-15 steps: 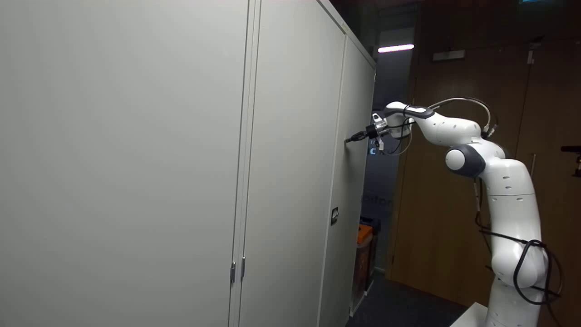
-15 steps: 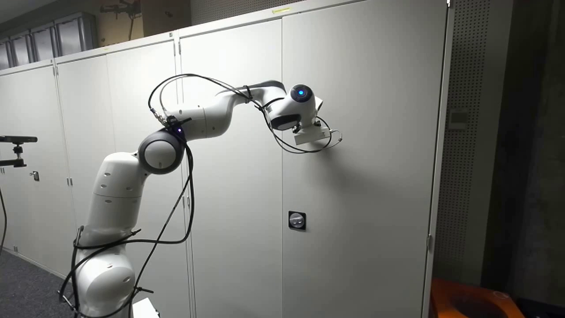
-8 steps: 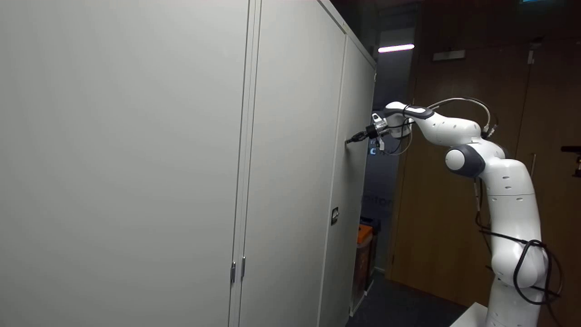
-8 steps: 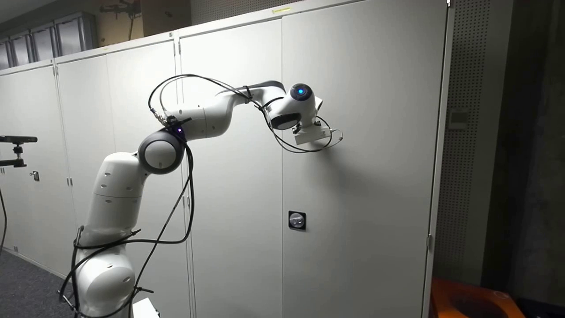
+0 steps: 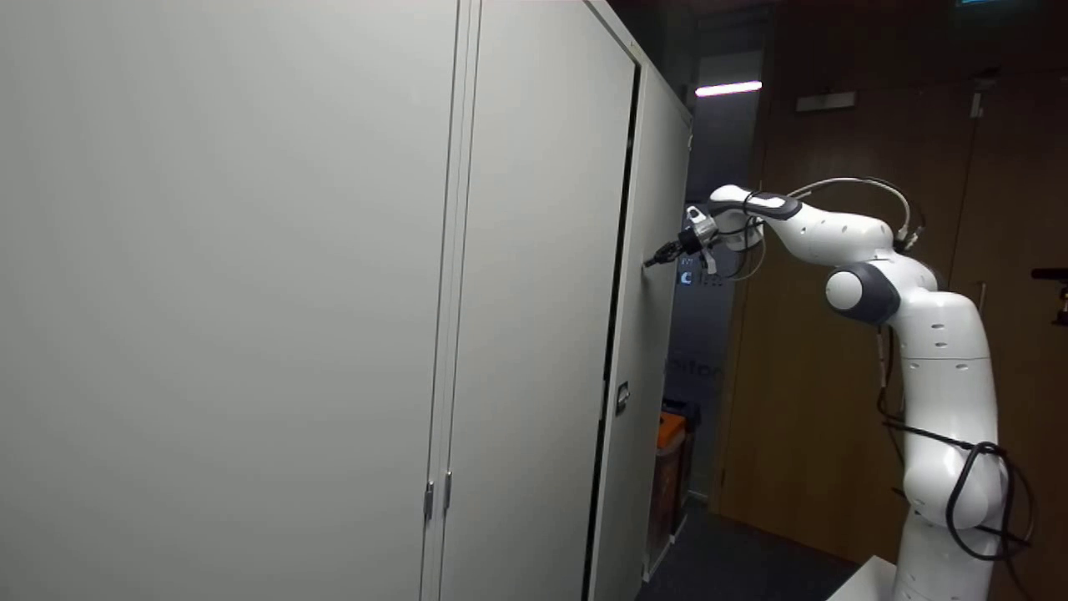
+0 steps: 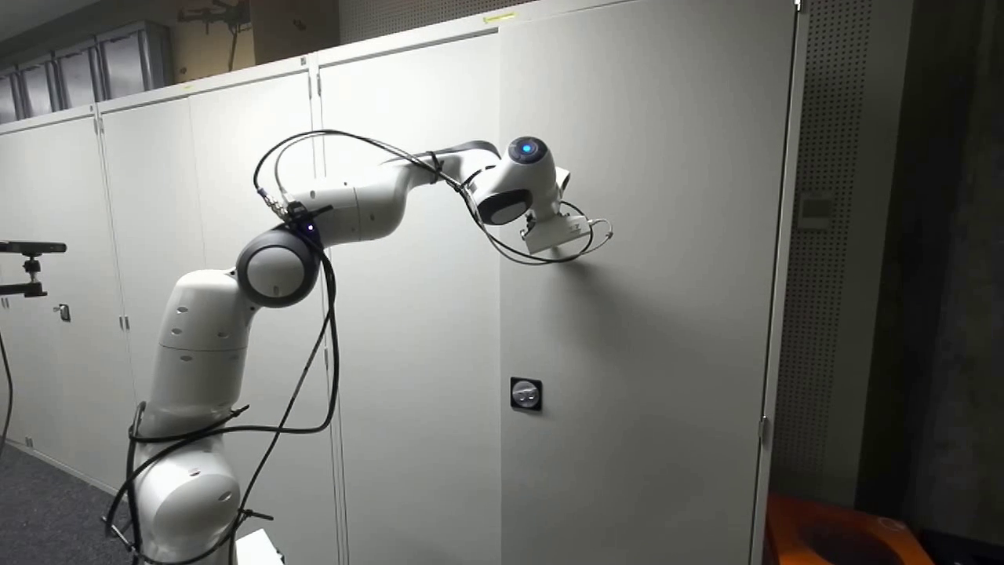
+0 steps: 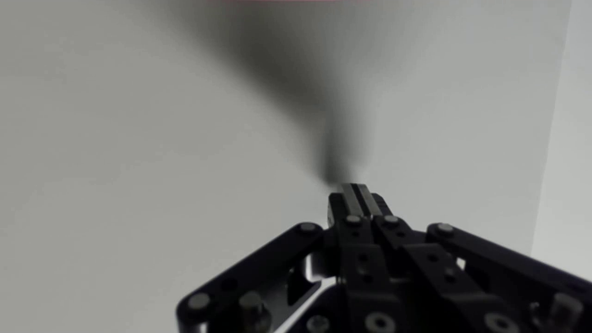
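One tool (image 7: 357, 193), its two fingers (image 7: 350, 201) together, points at one ajar cabinet door (image 6: 643, 337) bearing one handle (image 6: 526, 394).

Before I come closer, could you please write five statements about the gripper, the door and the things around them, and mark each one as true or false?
1. The gripper points at the front of a door. True.
2. The door is fully closed. False: a dark gap shows along its edge.
3. In the wrist view, the jaws of the gripper are shut. True.
4. The gripper is clasped on the handle. False: it is well above the handle, at a plain part of the door.
5. A bin with an orange top stands beyond the end of the cabinet. True.
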